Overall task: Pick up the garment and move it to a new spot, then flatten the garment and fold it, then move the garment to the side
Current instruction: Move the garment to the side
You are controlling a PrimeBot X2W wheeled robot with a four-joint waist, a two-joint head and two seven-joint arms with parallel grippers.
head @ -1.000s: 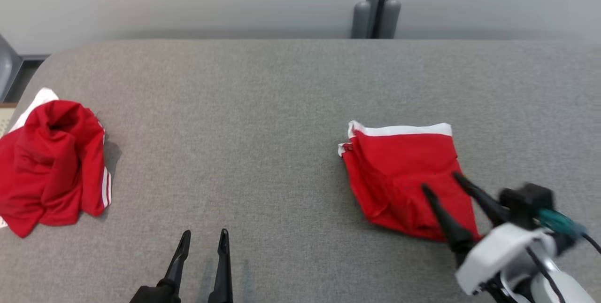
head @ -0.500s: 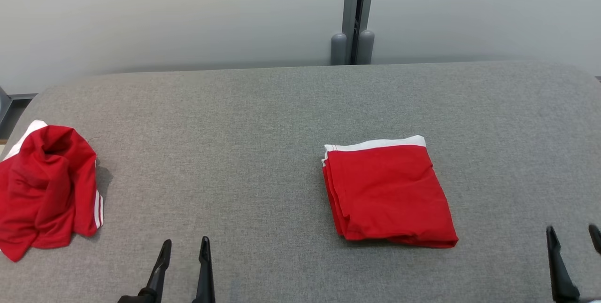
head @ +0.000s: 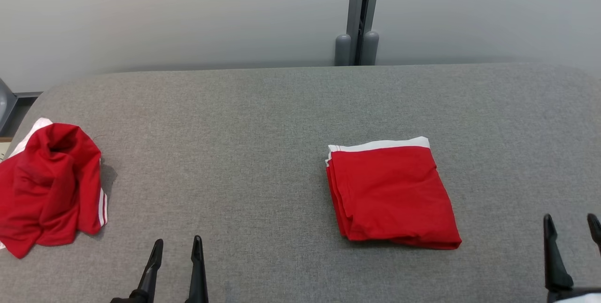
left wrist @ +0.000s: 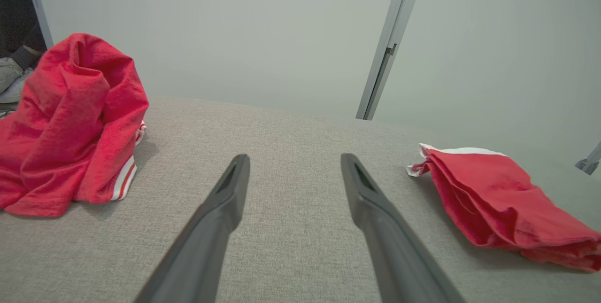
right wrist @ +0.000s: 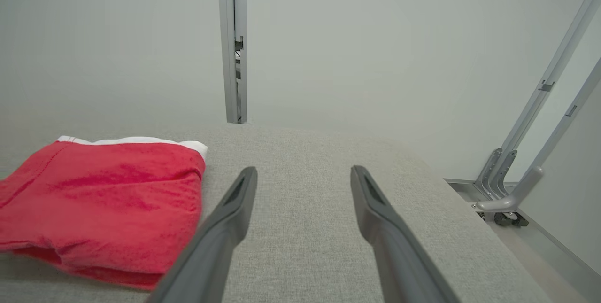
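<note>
- Two grippers are released and empty: the left gripper point(head: 178, 241) and the right gripper point(head: 569, 218) sit low over the worktop point(head: 263, 120) with fingers spread.
- Location of the task item: the folded garment point(head: 392, 195) lies flat on the worktop, ahead and to the left of the right gripper and ahead and well to the right of the left gripper. Neither gripper touches it.
- Judged status: folding appears complete. The move to the side is the likely remaining step.
- Hazard 1, fold opens. Cause: the stacked edges on the side facing the left gripper are loose layers. A pinch that catches only the top layer would peel it back.
- Hazard 2, sag on lift. Cause: a one-sided grasp leaves the far half unsupported, so the layers may slide apart.
- Hazard 3, bunching. Cause: dragging the cloth across the textured worktop fabric instead of lifting it clear.
- Hazard 4, wrong target. Cause: a crumpled garment point(head: 49, 188) of the same red lies ahead and to the left of the left gripper, well apart from the folded one.
- Hazard 5, overshoot. Cause: the worktop edge runs to the right of the right gripper, so a long sideways move could drop the garment off it.
</note>
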